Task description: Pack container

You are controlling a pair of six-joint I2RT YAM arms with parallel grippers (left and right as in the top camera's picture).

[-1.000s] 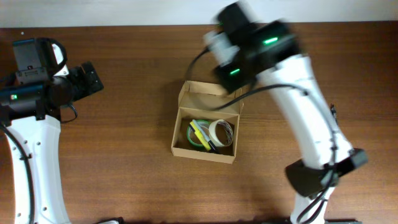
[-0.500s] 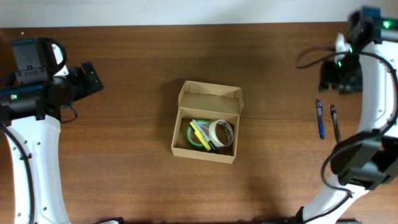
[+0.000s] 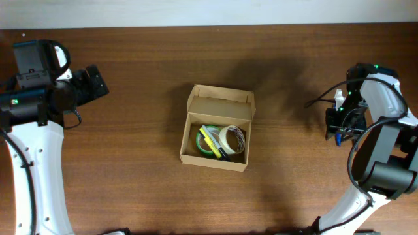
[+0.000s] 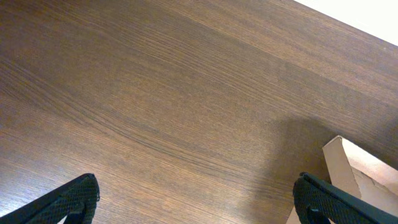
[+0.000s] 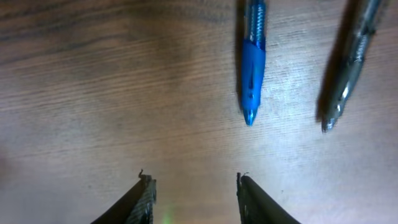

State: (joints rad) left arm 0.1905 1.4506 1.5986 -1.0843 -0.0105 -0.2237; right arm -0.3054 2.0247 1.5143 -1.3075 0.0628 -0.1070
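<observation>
The container (image 3: 191, 130) is a small tan cardboard box at the table's middle, its flap lid open toward the back. Inside lie a green tape roll (image 3: 204, 142), a white tape roll (image 3: 232, 138) and a yellow marker (image 3: 209, 140). A corner of the container shows in the left wrist view (image 4: 360, 177). My right gripper (image 3: 339, 127) is at the far right, low over the table, open and empty (image 5: 194, 183). A blue pen (image 5: 254, 59) and a dark pen (image 5: 351, 68) lie just ahead of its fingertips. My left gripper (image 3: 96, 83) is open and empty (image 4: 196, 196) at the far left.
The brown wooden table (image 3: 130, 183) ends at a pale wall along the back edge. The right arm's elbow and cables (image 3: 382, 173) stand at the right edge. The left arm's body (image 3: 32, 163) runs down the left edge.
My right arm has swung from above the container's back to the far right and come down over the two pens. The left arm and the container have not moved.
</observation>
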